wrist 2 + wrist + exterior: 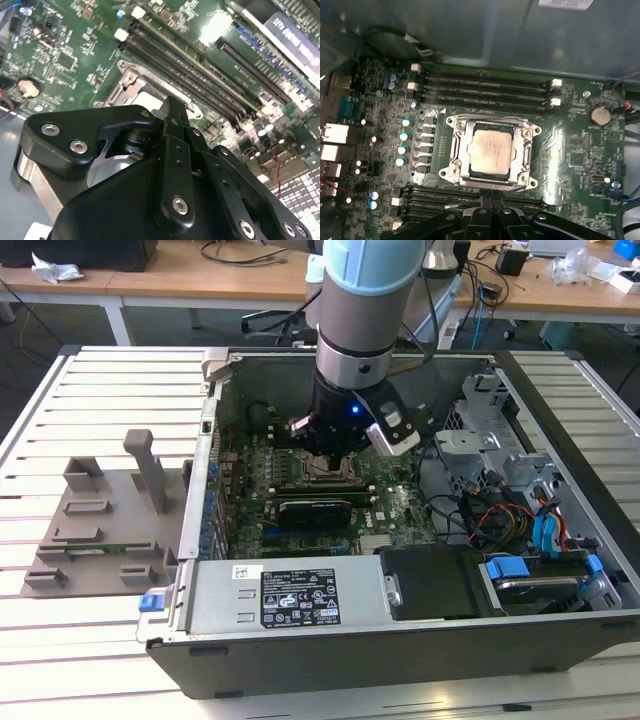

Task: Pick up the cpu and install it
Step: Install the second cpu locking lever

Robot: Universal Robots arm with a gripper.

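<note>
Inside the open grey desktop computer case (300,660), the grey robot arm (365,300) reaches straight down over the green motherboard (385,495). Its black gripper (330,445) hangs just above the silvery square socket frame (492,150), near the rows of long black memory slots (485,85). The small flat square cpu with a pale, silvery-grey metal top (491,150) lies flat within that frame, as the first wrist view shows; in the second wrist view only a pale corner of it (150,98) shows past the gripper's black linkage (172,165). The fingers are pressed together, and nothing can be seen pinched between them. A long black expansion card (315,508) sits just beside the socket. On the slatted white table (90,380), at the exterior view's left, stands a grey plastic fixture (105,525), right beside the case.
</note>
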